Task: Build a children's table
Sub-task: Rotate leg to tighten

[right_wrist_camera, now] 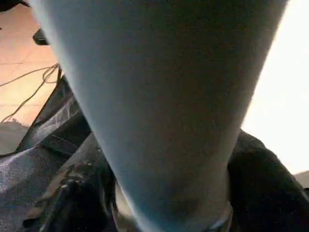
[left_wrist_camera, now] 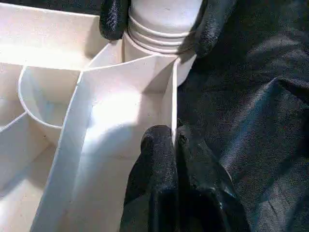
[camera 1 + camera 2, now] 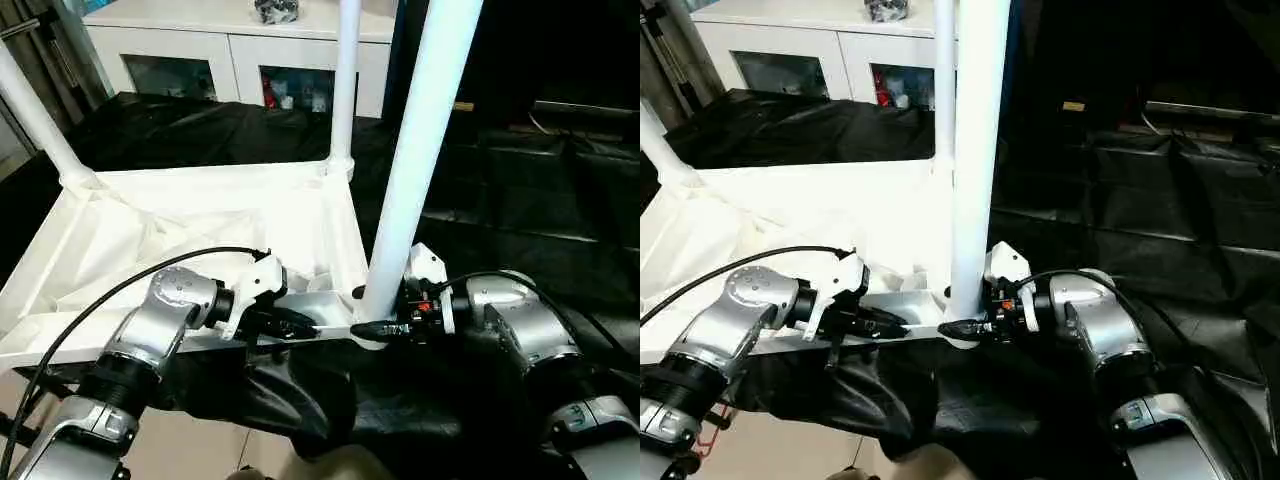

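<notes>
The white tabletop (image 3: 190, 230) lies upside down on black cloth, ribbed underside up. White legs stand in its far left socket (image 3: 35, 110) and far right socket (image 3: 345, 80). A third leg (image 3: 420, 150) stands upright in the near right corner socket. My right gripper (image 3: 378, 326) is shut on the base of this leg, with its fingers (image 1: 263, 188) on both sides of the tube (image 1: 164, 96). My left gripper (image 3: 305, 325) is shut on the tabletop's thin near rim (image 2: 173, 106), close to that same corner. The right gripper's fingers (image 2: 113, 19) show around the leg's ringed base (image 2: 164, 24).
A white cabinet with glass doors (image 3: 240, 50) stands behind the table. Black cloth (image 3: 520, 200) covers the surface to the right and hangs over the near edge. A black cable (image 3: 100, 300) loops from my left arm. Tan floor (image 3: 200, 455) lies below.
</notes>
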### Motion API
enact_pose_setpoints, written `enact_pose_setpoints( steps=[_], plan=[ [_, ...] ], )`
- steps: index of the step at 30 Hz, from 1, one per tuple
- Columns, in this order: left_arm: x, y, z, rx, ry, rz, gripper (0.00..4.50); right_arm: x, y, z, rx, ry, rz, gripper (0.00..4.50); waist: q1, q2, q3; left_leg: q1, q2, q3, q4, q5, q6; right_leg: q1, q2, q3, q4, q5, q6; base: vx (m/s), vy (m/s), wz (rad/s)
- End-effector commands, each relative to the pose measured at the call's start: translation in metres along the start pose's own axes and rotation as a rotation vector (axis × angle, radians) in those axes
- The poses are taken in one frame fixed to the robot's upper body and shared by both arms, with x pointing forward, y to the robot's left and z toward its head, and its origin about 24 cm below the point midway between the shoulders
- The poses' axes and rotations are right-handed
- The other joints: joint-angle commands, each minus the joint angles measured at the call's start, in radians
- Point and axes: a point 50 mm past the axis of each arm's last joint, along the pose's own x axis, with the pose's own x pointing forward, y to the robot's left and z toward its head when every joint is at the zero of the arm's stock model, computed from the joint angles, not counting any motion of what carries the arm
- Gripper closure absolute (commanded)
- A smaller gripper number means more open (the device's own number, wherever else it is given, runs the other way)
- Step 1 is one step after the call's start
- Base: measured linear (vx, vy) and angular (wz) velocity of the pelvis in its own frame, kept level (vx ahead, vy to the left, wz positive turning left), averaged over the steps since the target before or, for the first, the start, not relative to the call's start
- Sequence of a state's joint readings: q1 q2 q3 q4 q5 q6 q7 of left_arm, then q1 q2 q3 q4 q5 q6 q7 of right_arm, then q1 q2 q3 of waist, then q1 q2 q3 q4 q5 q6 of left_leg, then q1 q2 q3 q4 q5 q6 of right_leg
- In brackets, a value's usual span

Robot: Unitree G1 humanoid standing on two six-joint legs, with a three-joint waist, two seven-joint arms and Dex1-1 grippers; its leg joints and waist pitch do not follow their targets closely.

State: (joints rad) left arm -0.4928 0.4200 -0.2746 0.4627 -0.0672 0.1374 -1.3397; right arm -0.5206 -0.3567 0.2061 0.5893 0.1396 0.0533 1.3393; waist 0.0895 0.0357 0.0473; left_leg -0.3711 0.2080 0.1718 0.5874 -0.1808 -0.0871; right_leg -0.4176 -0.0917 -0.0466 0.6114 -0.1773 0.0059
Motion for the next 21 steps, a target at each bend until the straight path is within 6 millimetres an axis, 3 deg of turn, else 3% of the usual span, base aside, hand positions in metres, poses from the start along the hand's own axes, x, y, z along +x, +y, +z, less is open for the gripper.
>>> enact_pose_setpoints(
  steps=[1,4,6,7,10,13,18,20,21],
  plan=[
    [0.002,0.000,0.008,0.027,-0.047,0.009,4.50,0.007,0.005,-0.002,0.008,-0.006,0.023,1.65,-0.002,-0.008,-0.066,0.007,0.014,0.009,-0.065,-0.203,0.065,0.059,-0.033,0.025,-0.062,-0.141,-0.274,0.000,0.000,0.00],
    [0.005,0.005,0.009,0.020,-0.057,0.076,4.50,0.015,0.004,-0.005,0.040,-0.027,-0.042,1.75,-0.003,-0.008,-0.066,0.005,0.014,0.009,-0.065,-0.197,0.064,0.058,-0.034,0.026,-0.062,-0.133,-0.273,0.000,0.000,0.00],
    [0.008,0.012,0.008,0.006,-0.049,0.168,4.50,0.023,-0.002,-0.009,0.065,-0.027,-0.159,1.78,-0.009,-0.006,-0.058,0.007,0.012,0.009,-0.071,-0.242,0.041,0.053,-0.033,0.027,-0.072,-0.215,-0.254,0.000,0.000,0.00],
    [0.009,0.014,0.008,-0.003,-0.050,0.206,4.50,0.027,-0.005,-0.010,0.079,-0.026,-0.215,1.78,-0.010,-0.009,-0.058,0.009,0.010,0.005,-0.074,-0.268,0.024,0.057,-0.037,0.026,-0.078,-0.284,-0.230,0.000,0.000,0.00],
    [0.018,0.024,0.013,-0.043,-0.065,0.327,4.50,0.043,-0.013,-0.010,0.144,-0.052,-0.369,1.79,-0.020,-0.006,-0.054,0.014,0.009,0.002,-0.079,-0.309,-0.001,0.051,-0.037,0.026,-0.088,-0.386,-0.194,0.000,0.000,0.00],
    [0.028,0.032,0.019,-0.078,-0.065,0.422,4.50,0.059,-0.017,-0.007,0.186,-0.063,-0.466,1.80,-0.031,-0.008,-0.055,0.015,0.007,0.001,-0.079,-0.318,-0.006,0.050,-0.035,0.027,-0.090,-0.375,-0.189,0.000,0.000,0.00],
    [0.049,0.042,0.036,-0.119,-0.099,0.567,4.50,0.086,-0.017,-0.005,0.236,-0.035,-0.580,1.80,-0.030,-0.008,-0.056,0.020,0.005,0.003,-0.077,-0.316,-0.004,0.044,-0.035,0.028,-0.094,-0.376,-0.186,0.000,0.000,0.00],
    [0.054,0.041,0.039,-0.116,-0.105,0.564,4.50,0.090,-0.016,-0.003,0.233,-0.041,-0.585,1.80,-0.027,-0.009,-0.057,0.014,0.004,0.003,-0.078,-0.304,0.007,0.049,-0.035,0.028,-0.093,-0.356,-0.181,0.000,0.000,0.00],
    [0.058,0.039,0.042,-0.107,-0.113,0.547,4.50,0.093,-0.016,-0.001,0.224,-0.048,-0.590,1.80,-0.027,-0.004,-0.058,0.011,0.004,0.001,-0.079,-0.300,0.011,0.050,-0.035,0.028,-0.090,-0.344,-0.182,0.000,0.000,0.00]
  ],
)
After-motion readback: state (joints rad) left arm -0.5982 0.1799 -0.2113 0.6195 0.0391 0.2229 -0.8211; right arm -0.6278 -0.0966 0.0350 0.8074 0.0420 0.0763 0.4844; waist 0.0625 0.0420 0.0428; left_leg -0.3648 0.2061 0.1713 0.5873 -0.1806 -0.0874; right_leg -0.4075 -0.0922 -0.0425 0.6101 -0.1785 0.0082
